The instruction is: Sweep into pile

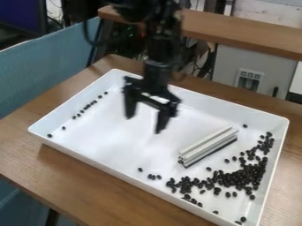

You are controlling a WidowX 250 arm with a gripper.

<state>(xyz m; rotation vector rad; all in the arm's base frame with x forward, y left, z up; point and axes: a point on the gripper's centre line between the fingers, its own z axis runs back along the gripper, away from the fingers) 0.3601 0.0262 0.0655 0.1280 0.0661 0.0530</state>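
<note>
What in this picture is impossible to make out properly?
All in the camera view:
The number of black beans: small, overlapping one another where they bunch up.
The tray floor beneath the white bar: hidden by the bar.
The fine details of the gripper: blurred.
The upper end of the arm: cut off by the top edge.

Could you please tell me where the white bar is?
In the camera view's right half, the white bar lies inside the tray, up and left of the main cluster of black beans.
</note>
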